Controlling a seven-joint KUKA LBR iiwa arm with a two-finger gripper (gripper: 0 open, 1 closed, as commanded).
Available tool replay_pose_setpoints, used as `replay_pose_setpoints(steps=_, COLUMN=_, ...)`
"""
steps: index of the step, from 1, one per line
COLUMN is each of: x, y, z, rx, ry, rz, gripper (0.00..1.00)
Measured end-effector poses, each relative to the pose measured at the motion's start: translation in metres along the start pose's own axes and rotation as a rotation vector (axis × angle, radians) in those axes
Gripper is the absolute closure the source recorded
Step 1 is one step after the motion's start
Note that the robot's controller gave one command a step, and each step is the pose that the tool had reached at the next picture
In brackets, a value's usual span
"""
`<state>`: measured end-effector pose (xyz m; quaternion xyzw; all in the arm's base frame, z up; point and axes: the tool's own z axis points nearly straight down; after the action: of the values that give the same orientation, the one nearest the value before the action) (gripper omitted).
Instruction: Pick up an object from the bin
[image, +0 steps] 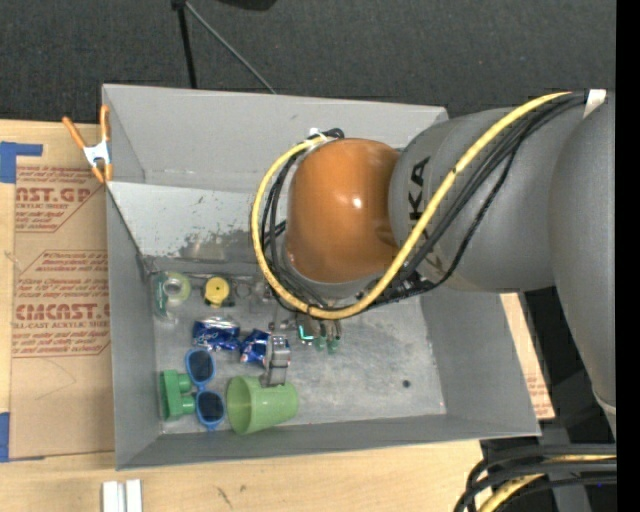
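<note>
The big grey arm (500, 200) is reaching into the bin (420, 340) from the right, and its round orange cover (340, 220) is hanging over the middle. Under it the fingers (277, 365) are pointing down close to the bin's floor, just beside a crinkly blue wrapper (245, 345). I am guessing they are down so low because the things are lying flat. I cannot tell if the fingers are apart or together. The wrapper is looking thin and shiny, so it is likely squashing easily. By the bin's near edge a light green plastic cup (262, 405) is lying on its side, smooth and round. Blue glasses (200, 367) and a green piece (177, 393) are lying toward the near left corner. A yellow round bit (216, 291) and a clear ring (172, 290) are sitting by the far left corner of the floor
</note>
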<state>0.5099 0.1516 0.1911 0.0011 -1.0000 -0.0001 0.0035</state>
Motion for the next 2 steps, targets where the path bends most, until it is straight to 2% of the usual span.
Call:
replay_pose_setpoints(steps=1, x=-0.009, y=-0.007, z=0.092, rx=-0.004, ry=-0.024, rz=-0.215, gripper=0.00)
replay_pose_setpoints(steps=2, x=-0.026, y=0.031, z=0.101, rx=-0.005, ry=-0.036, rz=-0.302, gripper=0.00)
